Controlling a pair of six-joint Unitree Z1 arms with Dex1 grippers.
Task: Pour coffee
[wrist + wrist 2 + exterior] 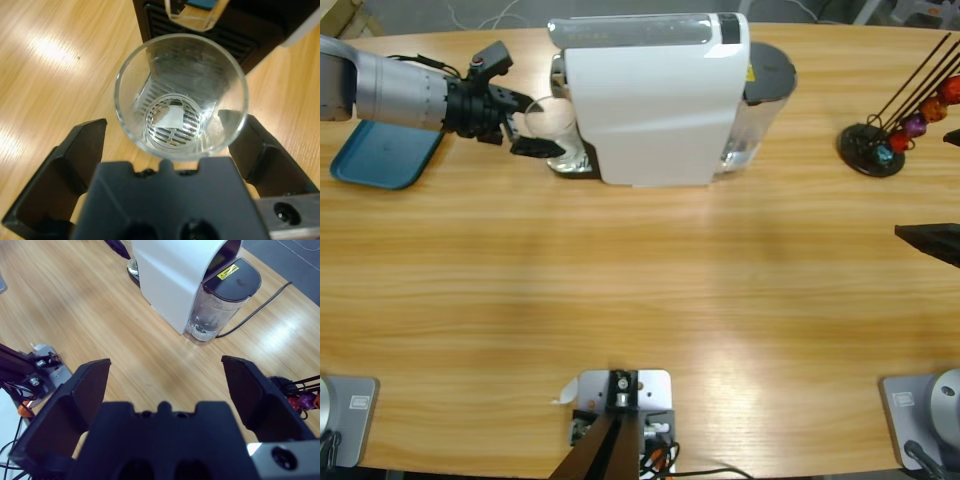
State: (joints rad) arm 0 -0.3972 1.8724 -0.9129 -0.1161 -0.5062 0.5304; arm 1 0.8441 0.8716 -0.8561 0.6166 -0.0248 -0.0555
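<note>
A small clear glass tumbler (181,95) stands upright at the white coffee machine's (650,100) left end, below its spout (195,12) and in front of the black grille (225,42). The slotted drip grate and a small white scrap show through its bottom, and no coffee can be seen in it. My left gripper (165,122) is open around the tumbler: one jaw stands clear of the glass and the other is close against it. From above, the tumbler (548,120) sits between the left gripper's (532,125) jaws. My right gripper (165,385) hangs open and empty high over the table.
A blue tray (385,155) lies at the far left, under the left arm. A black capsule stand (880,145) with coloured capsules is at the right. The machine's clear water tank (220,300) and power cord (260,305) are at its right end.
</note>
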